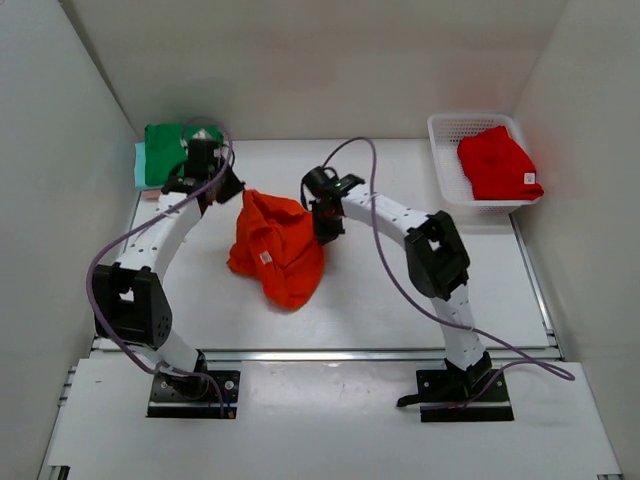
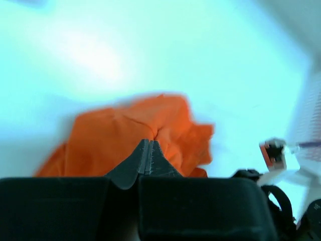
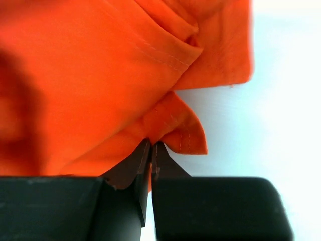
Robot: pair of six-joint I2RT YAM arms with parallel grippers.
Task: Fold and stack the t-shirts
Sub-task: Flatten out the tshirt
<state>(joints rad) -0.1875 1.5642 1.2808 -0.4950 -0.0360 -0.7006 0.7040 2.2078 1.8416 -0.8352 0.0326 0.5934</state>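
From above, the orange t-shirt [image 1: 278, 250] lies bunched in a loose heap in the middle of the worktop [image 1: 400, 310], between the two arms. The left tool [image 1: 236, 190] sits at the shirt's far left corner, where the cloth rises to a peak, and the right tool [image 1: 326, 226] meets its right edge. At the far left corner a green t-shirt [image 1: 165, 145] lies folded on top of a mint t-shirt [image 1: 140, 168]. At the far right, a red t-shirt [image 1: 498, 162] rests in a white mesh basket [image 1: 450, 126]. In the left wrist view, which is blurred, the left tool [image 2: 149, 149] has its jaws pressed together. The orange t-shirt [image 2: 130, 140] creases in toward the tips, so it appears pinched there, and the rest spreads over the pale worktop [image 2: 100, 50] beyond. In the right wrist view, the right tool [image 3: 151, 150] is clamped narrow on a stitched hem corner of the orange t-shirt [image 3: 90, 75]. A small flap of it curls out just right of the tips over the bare worktop [image 3: 276, 100].
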